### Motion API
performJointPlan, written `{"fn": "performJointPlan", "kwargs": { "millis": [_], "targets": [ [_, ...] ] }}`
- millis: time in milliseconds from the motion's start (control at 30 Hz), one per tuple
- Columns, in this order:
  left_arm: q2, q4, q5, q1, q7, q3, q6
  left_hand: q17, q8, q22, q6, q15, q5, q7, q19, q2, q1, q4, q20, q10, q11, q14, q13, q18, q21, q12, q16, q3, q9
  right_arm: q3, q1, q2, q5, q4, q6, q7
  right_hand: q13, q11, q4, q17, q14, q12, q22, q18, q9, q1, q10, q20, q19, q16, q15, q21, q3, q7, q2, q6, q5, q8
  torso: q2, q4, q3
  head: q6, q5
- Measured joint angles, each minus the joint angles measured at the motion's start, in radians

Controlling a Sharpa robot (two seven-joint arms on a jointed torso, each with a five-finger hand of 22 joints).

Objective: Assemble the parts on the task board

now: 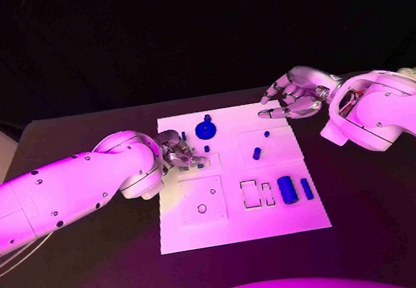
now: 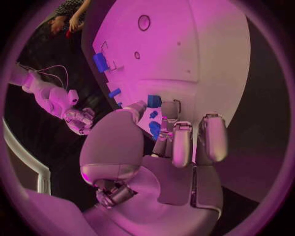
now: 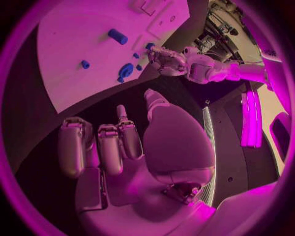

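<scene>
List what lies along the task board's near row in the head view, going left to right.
Small oval ring mark → tall empty rectangular outline → narrower rectangular outline → thick blue cylinder part → thin blue bar part, all on the white task board.

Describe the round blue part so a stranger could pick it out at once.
Start at the white task board in the middle of the table. Go to its far edge, between the two hands. The round blue part lies there, broad and disc-like, while the other blue pieces are a thick cylinder, a slim bar and small pegs.
</scene>
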Motion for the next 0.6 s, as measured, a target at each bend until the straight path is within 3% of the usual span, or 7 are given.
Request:
{"fn": "performJointPlan", "kwargs": {
  "millis": [300,500,600],
  "targets": [
    [0.01,-0.001,0.0,-0.001,0.003,0.0,-0.004,0.0,0.0,0.0,0.0,0.0,0.0,0.0,0.0,0.0,0.0,0.0,0.0,0.0,0.0,0.0,0.001,0.0,0.0,0.0,0.0,0.0,0.001,0.0,-0.001,0.0,0.0,0.0,0.0,0.0,0.0,0.0,0.0,0.0,0.0,0.0,0.0,0.0,-0.001,-0.003,0.0,0.0,0.0,0.0,0.0,0.0,0.0,0.0,0.003,0.0,0.0,0.0,0.0,0.0008,0.0001,-0.002,0.0],
    [0.013,-0.001,0.001,-0.002,0.003,0.0,0.001,0.0,0.023,0.009,0.008,0.0,0.0,-0.008,0.004,-0.013,-0.013,0.003,0.004,0.001,-0.001,0.0,0.018,0.0,0.0,0.021,0.0,0.003,0.0,0.0,-0.001,0.001,0.0,0.0,0.001,0.0,0.0,0.0,0.0,0.0,0.0,0.0,0.001,0.0,-0.001,-0.004,0.0,0.0,0.0,0.0,0.0,0.0,0.0,0.0,0.004,0.0,0.0,0.0,0.0,-0.0002,0.0,-0.004,0.0],
    [0.013,-0.001,0.001,-0.002,0.0,0.0,0.009,0.0,0.042,0.016,0.017,0.0,0.0,-0.016,0.011,-0.014,-0.014,0.003,0.003,0.013,-0.013,0.0,0.035,0.0,0.004,0.04,0.003,0.003,0.0,0.0,-0.002,0.0,0.0,0.0,0.001,0.0,0.0,0.0,0.0,0.0,0.0,0.0,0.001,0.0,-0.001,-0.004,0.0,0.0,0.0,0.0,0.0,0.0,0.0,0.0,0.004,0.0,0.0,0.0,0.0,-0.0003,0.0006,-0.005,0.0]
  ]
}}
